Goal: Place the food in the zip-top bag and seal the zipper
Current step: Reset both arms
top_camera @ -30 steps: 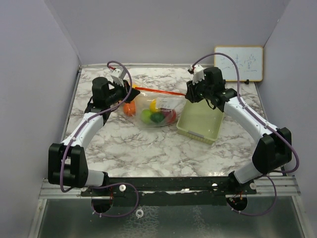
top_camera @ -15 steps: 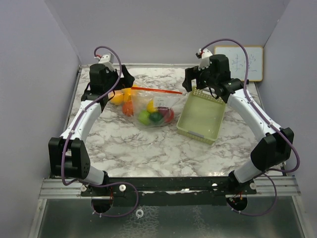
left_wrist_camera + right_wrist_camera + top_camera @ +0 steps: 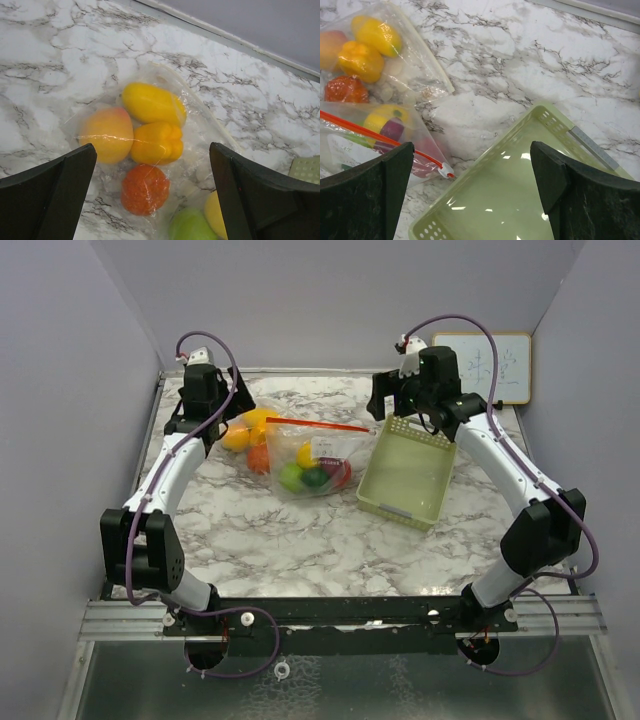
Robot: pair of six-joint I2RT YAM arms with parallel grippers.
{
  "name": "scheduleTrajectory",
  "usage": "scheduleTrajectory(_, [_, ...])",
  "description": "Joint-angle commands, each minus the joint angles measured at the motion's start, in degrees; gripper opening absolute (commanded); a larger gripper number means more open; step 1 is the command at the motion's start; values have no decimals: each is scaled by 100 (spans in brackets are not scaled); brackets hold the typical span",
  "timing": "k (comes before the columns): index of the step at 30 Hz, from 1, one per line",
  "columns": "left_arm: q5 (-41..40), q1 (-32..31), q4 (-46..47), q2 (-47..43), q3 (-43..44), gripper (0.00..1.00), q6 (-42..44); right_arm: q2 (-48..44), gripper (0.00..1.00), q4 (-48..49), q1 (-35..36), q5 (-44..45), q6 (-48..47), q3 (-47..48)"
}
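Both my tools hang with jaws wide apart, holding nothing: the left gripper (image 3: 151,160) over the left cluster of food (image 3: 150,102), the right gripper (image 3: 472,165) over the spot where bag meets basket.

On the marble table (image 3: 300,540) the slack load could slide if dragged. The pale green basket (image 3: 410,475) sits just beside the slider end of the zip-top bag (image 3: 335,445), so my right fingers could knock its rim when reaching there. The bag is loose clear film; a pinch might catch film and fruit together. I cannot tell whether the red zipper (image 3: 318,425) is shut along its whole run, and any gap would let the round glossy pieces roll out.

Count: one table, one basket, one bag with a red zipper, perhaps a second clear bag over the left cluster, though I cannot tell. All the food lies under film: four pieces on the left (one peach-coloured, two yellow, one orange-red), and at least four under the zipper (one yellow, two green, one red). One white slider (image 3: 445,172)
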Motion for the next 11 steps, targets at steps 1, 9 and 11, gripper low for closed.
scheduleTrajectory(1, [-339,11,-150,100,283,99,-62,78,100,-40,4,127,59,238])
scheduleTrajectory(9, [-320,7,-283,329,634,99,101,133,100,6,0,160,48,217])
scheduleTrajectory(11, [-306,11,-296,374,719,99,112,144,100,8,-1,184,35,230])
